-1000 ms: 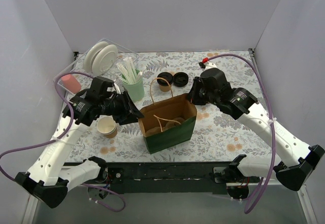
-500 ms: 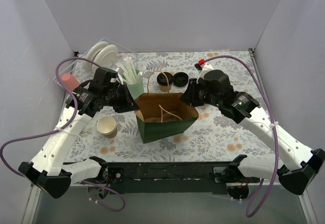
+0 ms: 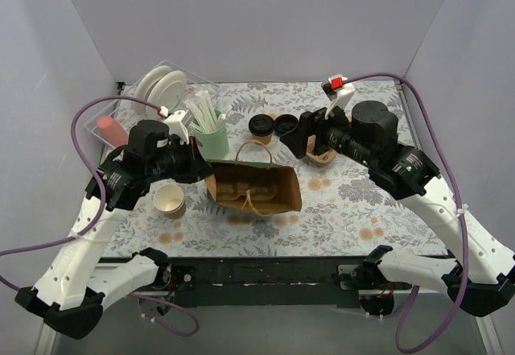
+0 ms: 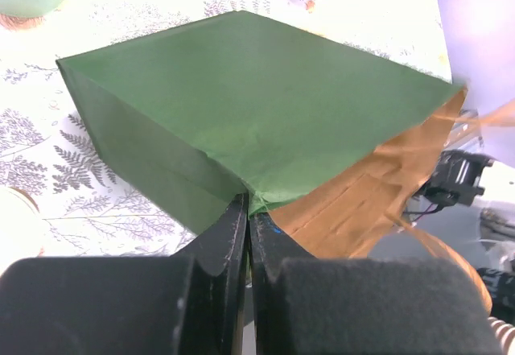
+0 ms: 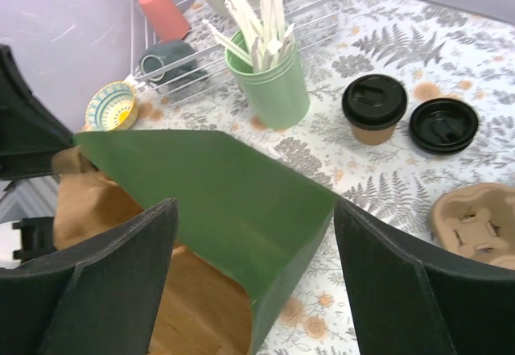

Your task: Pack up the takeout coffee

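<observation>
Bag (image 3: pixel 257 187) tilted; R end effector (image 5: pixel 253 274) opened, L end effector (image 4: pixel 248 218) clamped.

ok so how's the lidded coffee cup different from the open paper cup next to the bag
The takeout coffee wears a black lid; the open cup has none, its pale inside showing. The takeout coffee stands beyond the paper bag beside a loose lid; the open cup stands beside the bag, nearer the front. Both are small brown paper cups, upright, outside the bag.

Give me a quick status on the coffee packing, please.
Left tool shut on rim of green paper bag; right tool open. Kraft-brown paper cup with black lid on table, unpacked. Bag tilted over.
</observation>
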Tool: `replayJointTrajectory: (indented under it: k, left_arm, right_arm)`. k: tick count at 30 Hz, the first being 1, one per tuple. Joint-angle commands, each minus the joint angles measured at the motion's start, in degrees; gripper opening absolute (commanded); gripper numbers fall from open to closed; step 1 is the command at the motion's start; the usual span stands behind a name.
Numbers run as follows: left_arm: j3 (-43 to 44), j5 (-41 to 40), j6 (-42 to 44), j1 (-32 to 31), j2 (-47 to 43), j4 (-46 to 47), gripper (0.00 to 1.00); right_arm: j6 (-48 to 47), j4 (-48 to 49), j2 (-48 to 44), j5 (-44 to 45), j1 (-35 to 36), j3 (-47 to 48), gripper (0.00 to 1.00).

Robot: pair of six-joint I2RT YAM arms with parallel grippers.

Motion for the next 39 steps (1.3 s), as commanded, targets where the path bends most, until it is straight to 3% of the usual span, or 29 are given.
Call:
replayJointTrajectory:
  k: [1, 8, 10, 14, 22, 29, 39]
  left_arm:
    - [-2.27, 0.24, 4.33, -0.05, -3.03, 2.02, 0.0]
    - [-6.75, 1.81, 5.9, -0.05, -8.9, 6.65, 0.0]
    - [-8.85, 2.6, 7.31, -0.05, -11.2, 8.51, 0.0]
    - [-12.2, 3.57, 10.83, -0.05, -14.81, 10.71, 0.0]
    - [-14.58, 3.93, 11.54, -0.05, -15.86, 10.8, 0.0]
    - [-16.77, 5.15, 9.26, -0.05, -18.15, 9.93, 0.0]
    - [-19.59, 7.27, 8.64, -0.05, -21.66, 9.75, 0.0]
  right_arm:
    - [-3.98, 4.3, -1.66, 4.01, -0.13, 1.35, 0.86]
    - [-5.57, 3.16, -1.05, 10.59, -0.22, -0.67, 0.9]
    - [-4.25, 2.55, -0.35, 14.53, -0.22, -1.2, 0.85]
    - [-5.04, -1.57, 5.08, 16.14, -1.18, 1.96, 0.87]
    - [-3.37, -3.52, 13.36, 9.39, -4.69, 5.57, 0.79]
    - [-6.25, 2.28, 22.57, 3.13, -11.38, 5.12, 0.77]
    - [-21.11, -1.06, 47.98, 0.23, -11.82, 29.19, 0.98]
